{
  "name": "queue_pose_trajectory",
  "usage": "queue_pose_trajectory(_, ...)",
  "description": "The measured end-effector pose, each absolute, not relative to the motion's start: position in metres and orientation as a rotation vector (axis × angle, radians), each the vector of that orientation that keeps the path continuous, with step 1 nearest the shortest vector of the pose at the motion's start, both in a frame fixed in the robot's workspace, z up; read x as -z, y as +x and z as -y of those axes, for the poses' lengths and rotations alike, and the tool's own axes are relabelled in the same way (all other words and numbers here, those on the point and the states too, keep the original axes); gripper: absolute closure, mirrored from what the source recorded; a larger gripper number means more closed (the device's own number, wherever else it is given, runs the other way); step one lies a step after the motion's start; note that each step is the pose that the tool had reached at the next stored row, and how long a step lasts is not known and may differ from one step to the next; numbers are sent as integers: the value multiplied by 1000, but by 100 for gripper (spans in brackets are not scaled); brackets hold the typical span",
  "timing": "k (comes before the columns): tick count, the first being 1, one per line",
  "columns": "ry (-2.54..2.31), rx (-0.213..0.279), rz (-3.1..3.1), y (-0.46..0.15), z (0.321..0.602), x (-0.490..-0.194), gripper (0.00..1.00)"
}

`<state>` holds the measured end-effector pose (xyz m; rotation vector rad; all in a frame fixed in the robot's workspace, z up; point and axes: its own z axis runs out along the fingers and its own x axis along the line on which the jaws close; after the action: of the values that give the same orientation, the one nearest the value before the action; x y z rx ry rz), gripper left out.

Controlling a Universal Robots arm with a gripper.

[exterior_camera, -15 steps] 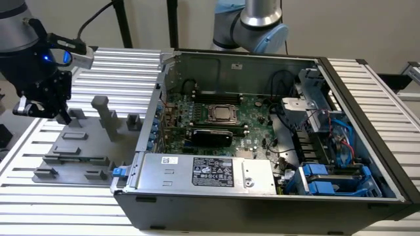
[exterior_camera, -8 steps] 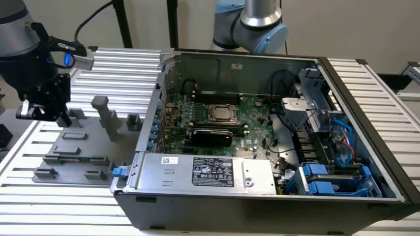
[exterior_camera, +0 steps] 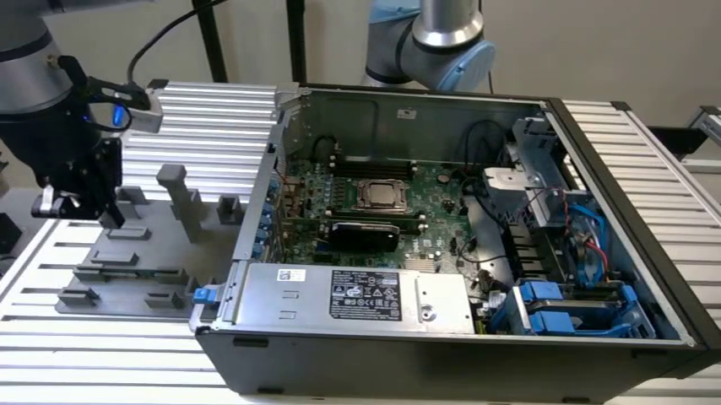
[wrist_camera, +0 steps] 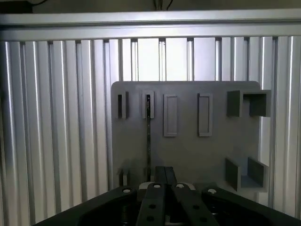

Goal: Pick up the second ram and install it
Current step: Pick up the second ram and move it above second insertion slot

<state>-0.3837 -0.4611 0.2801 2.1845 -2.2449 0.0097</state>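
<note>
At the exterior view's left, the robot arm hangs over a grey plate; the plate lies on the ribbed metal table; the gripper points down over the far part of the plate, near some tall grey blocks. In the wrist view the gripper has its two fingers pressed together, with nothing between them.

The second ram sits on the grey plate, nearer to the camera than the gripper; it is a thin dark strip between small grey blocks; the gripper is not touching it. In the wrist view the second ram looks like a thin dark line standing on its edge; one end sits in a slot block; the line runs toward the fingers and goes just beside them, not between them.

Next comes the open computer case; inside lies the big green motherboard with a shiny square processor; a grey power box with a label sits at the front; blue parts fill the corner at the exterior view's right; another arm stands behind the case.
</note>
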Motion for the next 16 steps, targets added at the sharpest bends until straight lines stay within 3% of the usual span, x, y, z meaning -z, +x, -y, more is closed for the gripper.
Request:
queue_pose_trajectory(1, 2185, -10, 2244, -384, 461, -279, 0)
queue_pose_trajectory(16, 2186, -10, 2243, -384, 465, -252, 0)
